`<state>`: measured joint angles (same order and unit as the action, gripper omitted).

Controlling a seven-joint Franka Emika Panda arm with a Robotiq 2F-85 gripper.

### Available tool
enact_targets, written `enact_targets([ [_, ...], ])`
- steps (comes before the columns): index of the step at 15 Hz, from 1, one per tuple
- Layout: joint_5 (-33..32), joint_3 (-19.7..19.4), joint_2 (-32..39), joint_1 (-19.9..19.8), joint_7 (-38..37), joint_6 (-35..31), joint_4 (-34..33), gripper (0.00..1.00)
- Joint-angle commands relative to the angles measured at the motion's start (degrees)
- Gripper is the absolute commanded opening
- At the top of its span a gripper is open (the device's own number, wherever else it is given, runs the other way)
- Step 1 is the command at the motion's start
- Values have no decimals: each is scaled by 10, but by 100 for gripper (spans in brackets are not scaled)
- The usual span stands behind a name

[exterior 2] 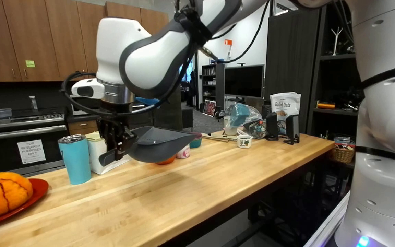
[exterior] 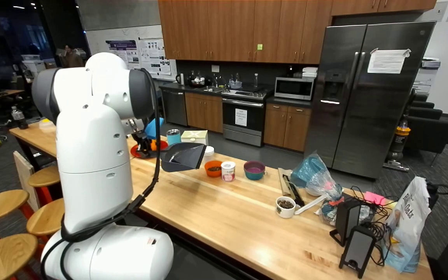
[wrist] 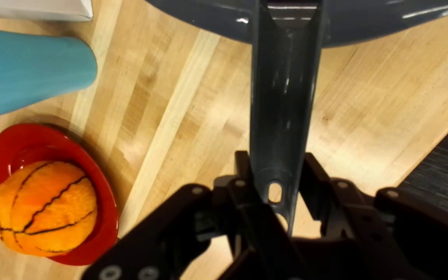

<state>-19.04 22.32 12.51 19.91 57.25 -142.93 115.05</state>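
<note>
My gripper [wrist: 275,157] is shut on the handle of a dark grey dustpan [wrist: 284,97], a finger on either side of it. In both exterior views the dustpan [exterior 2: 158,142] hangs above the wooden table, its wide pan pointing away from the gripper [exterior 2: 119,151]. On the left of the wrist view, a red plate [wrist: 109,217] carries an orange plush ball [wrist: 47,210] with black lines. A blue tumbler [exterior 2: 75,159] stands near the gripper, beside a white box [exterior 2: 96,154]. An orange bowl [exterior: 212,169] with brown bits and a pink-white canister [exterior: 228,172] stand near the pan.
Farther along the table [exterior: 224,208] are a teal and purple bowl [exterior: 254,171], a white cup [exterior: 285,207] of brown bits, a plastic bag [exterior: 317,175], black speakers [exterior: 358,249] with loose cables and an oats bag [exterior: 406,225]. Wooden stools [exterior: 4,254] stand along one side.
</note>
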Motion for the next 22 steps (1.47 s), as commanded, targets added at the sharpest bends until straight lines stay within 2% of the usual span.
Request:
enact_targets([
  [1, 9, -8, -60, -18, 16, -15, 53, 9],
  [11, 7, -32, -112, -34, 15, -99, 123, 9],
  [19, 10, -33, -111, -28, 31, -133, 143, 9],
  [22, 29, -26, -88, -26, 72, -199, 145, 9],
])
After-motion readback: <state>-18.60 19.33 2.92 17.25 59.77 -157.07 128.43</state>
